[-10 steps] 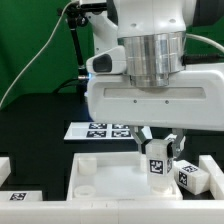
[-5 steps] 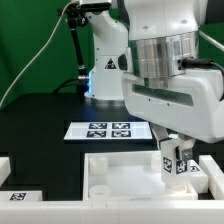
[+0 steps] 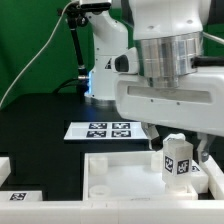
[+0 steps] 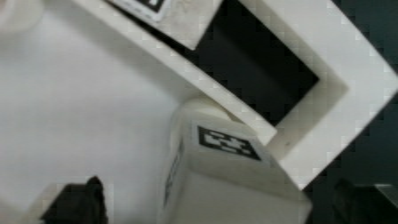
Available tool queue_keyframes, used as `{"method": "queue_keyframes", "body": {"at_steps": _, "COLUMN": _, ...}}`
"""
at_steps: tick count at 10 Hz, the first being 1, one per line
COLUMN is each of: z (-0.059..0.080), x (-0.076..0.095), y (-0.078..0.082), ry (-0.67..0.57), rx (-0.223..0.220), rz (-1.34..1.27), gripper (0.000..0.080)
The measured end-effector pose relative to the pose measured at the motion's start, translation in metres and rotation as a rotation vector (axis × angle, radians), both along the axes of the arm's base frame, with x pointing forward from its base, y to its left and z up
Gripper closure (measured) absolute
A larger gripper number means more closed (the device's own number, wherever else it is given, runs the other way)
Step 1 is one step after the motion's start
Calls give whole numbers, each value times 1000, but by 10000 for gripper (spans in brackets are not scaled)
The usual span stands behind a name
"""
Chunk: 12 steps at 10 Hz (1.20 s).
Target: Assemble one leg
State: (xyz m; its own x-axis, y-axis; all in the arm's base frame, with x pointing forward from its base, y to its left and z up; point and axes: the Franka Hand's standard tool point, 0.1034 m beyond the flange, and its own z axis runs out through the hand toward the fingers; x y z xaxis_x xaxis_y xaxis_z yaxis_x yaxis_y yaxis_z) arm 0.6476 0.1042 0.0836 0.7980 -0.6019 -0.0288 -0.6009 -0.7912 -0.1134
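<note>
My gripper [image 3: 180, 152] is open around the leg [image 3: 178, 165], a chunky white peg with a black-and-white tag on its face. The leg stands upright on the far right part of the large white panel [image 3: 125, 180]. In the wrist view the leg [image 4: 222, 175] fills the lower middle, between the dark fingers [image 4: 80, 200], with the panel [image 4: 80, 100] beneath it. A round socket [image 3: 97, 170] shows on the panel's left side.
The marker board [image 3: 105, 130] lies on the black table behind the panel. White raised pieces stand at the exterior view's left [image 3: 12, 172] and right [image 3: 210, 172] edges. The arm's base [image 3: 100, 60] rises behind, before a green backdrop.
The gripper has carried the leg toward the exterior view's right, along the panel's near edge. A second leg seen at the right one second ago still shows.
</note>
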Motion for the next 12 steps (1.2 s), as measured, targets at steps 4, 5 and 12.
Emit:
{"method": "queue_keyframes", "body": {"at_steps": 4, "z": 0, "x": 0, "y": -2, "ry": -37, "rx": -31, "rz": 369, "gripper": 151}}
{"method": "queue_keyframes", "body": {"at_steps": 5, "z": 0, "x": 0, "y": -2, "ry": -46, "rx": -45, "rz": 481, "gripper": 151}}
{"method": "queue_keyframes", "body": {"at_steps": 12, "z": 2, "x": 1, "y": 1, "ry": -75, "rx": -106, "rz": 1009, "gripper": 434}}
